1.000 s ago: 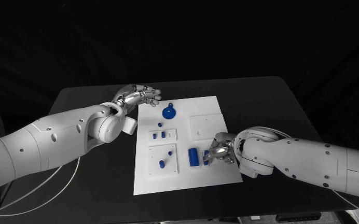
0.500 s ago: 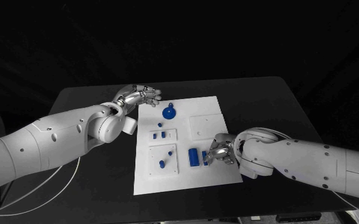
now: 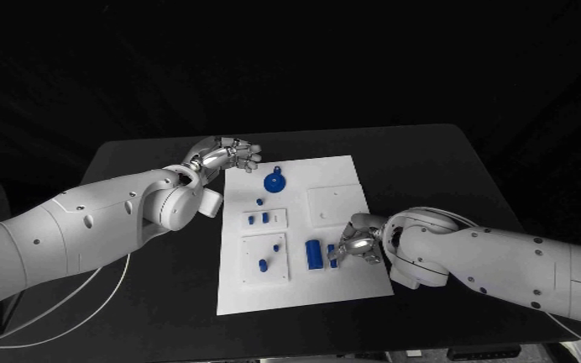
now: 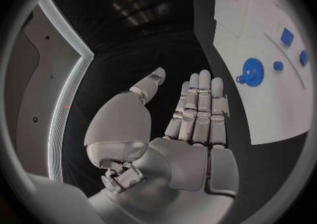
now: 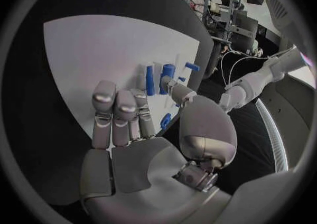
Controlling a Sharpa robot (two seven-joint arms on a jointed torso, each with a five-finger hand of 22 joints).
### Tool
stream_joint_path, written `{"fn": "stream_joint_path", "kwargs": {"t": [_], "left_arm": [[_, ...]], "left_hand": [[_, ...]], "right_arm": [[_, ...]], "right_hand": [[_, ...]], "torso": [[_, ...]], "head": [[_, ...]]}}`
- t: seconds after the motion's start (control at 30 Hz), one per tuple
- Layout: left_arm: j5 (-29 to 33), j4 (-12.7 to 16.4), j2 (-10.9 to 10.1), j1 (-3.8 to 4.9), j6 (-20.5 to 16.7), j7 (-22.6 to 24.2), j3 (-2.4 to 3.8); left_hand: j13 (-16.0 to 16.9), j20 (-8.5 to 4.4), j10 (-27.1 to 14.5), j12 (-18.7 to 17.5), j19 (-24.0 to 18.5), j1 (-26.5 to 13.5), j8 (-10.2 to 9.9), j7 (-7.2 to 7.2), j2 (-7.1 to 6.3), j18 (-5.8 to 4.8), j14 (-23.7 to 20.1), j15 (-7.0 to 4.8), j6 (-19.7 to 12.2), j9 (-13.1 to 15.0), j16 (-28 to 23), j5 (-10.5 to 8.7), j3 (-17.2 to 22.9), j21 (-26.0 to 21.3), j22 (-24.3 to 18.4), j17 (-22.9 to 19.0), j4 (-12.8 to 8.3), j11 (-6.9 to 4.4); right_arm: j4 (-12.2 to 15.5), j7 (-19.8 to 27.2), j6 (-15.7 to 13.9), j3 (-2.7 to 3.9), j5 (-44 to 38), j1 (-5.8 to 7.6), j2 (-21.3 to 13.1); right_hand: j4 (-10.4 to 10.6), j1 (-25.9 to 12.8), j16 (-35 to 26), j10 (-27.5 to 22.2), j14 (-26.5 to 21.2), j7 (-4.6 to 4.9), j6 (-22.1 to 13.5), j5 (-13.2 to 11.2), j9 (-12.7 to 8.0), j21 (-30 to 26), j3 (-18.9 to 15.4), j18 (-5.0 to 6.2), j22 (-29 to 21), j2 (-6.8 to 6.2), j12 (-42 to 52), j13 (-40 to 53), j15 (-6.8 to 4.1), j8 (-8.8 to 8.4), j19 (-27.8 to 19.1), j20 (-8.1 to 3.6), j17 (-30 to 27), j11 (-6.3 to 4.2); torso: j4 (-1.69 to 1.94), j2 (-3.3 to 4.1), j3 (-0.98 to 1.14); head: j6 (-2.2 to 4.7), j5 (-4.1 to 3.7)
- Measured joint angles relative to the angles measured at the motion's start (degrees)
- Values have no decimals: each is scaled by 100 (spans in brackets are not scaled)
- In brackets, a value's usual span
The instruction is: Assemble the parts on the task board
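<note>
Right hand (image 3: pixel 358 246) rests on the task board (image 3: pixel 333 199) beside blue parts (image 3: pixel 314 253).

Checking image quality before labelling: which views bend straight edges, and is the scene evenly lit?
Head view: white task board edges stay straight, bright against a dark table and black backdrop. Left wrist view: the board's edge curves, fisheye. Right wrist view: the board bows likewise.

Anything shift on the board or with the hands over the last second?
Hardly anything. The right hand stays at the board's right edge beside the blue cylinder, with its arm nudged very slightly; I cannot tell whether it holds a part. The left hand still hovers open off the board's far left corner, near the blue gear. The parts lie where they were.
</note>
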Motion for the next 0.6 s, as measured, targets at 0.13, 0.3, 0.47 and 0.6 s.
{"fn": "stream_joint_path", "kwargs": {"t": [0.13, 0.3, 0.47, 0.6], "left_arm": [[0, 0, -1, 0, 1, -1, 0], [-1, 4, -4, 0, 1, -2, 0], [-1, 8, -8, 0, 1, -2, 0], [-1, 10, -9, 0, 1, -2, 0]], "left_hand": [[0, 0, 0, 0, 0, 0, 0, 0, 0, 0, 0, 0, 0, 0, 0, 0, 0, 0, 5, 5, 0, 0], [0, 0, 0, 0, 0, 0, 0, 20, 0, -2, 0, 0, -20, 0, 0, 0, 0, 0, 5, 5, 0, 0], [0, 0, 0, 0, 0, 0, 0, 20, 0, -3, 0, 0, -20, 0, 0, 0, 0, 0, 4, 5, 0, 0], [1, 0, 0, 0, 0, 0, 0, 20, 0, -5, 0, 0, -20, 1, 0, 0, 0, 0, 4, 11, 0, 0]], "right_arm": [[19, 303, -280, 0, -88, 0, -94], [64, 715, -626, 1, -448, 1, -194], [84, 1034, -842, 2, -943, 1, -240], [84, 1251, -965, 2, -1309, -10, -241]], "right_hand": [[-107, 39, -11, -89, -2, 16, -162, 0, 5, -38, -263, 0, 0, -112, -7, 7, 0, -77, -20, -43, -2, 50], [-385, 361, -34, -151, -50, 31, -409, 79, -21, -66, -407, -2, 0, -117, -7, 34, 37, -215, -49, -72, -2, 111], [-674, 1017, -34, -177, -18, 51, -437, 5, -15, -97, -203, -17, -1, -9, -7, 41, 87, -216, -39, -123, -2, 136], [-668, 1367, -34, -190, -11, 54, -440, 5, 12, -98, 116, -19, -1, 44, -7, 41, 94, -216, -38, -123, -2, 150]], "torso": [[-1, 0, 1], [-2, 0, 2], [-3, 0, 4], [-3, 0, 3]], "head": [[-4, 8], [-4, 11], [-1, 15], [1, 16]]}}
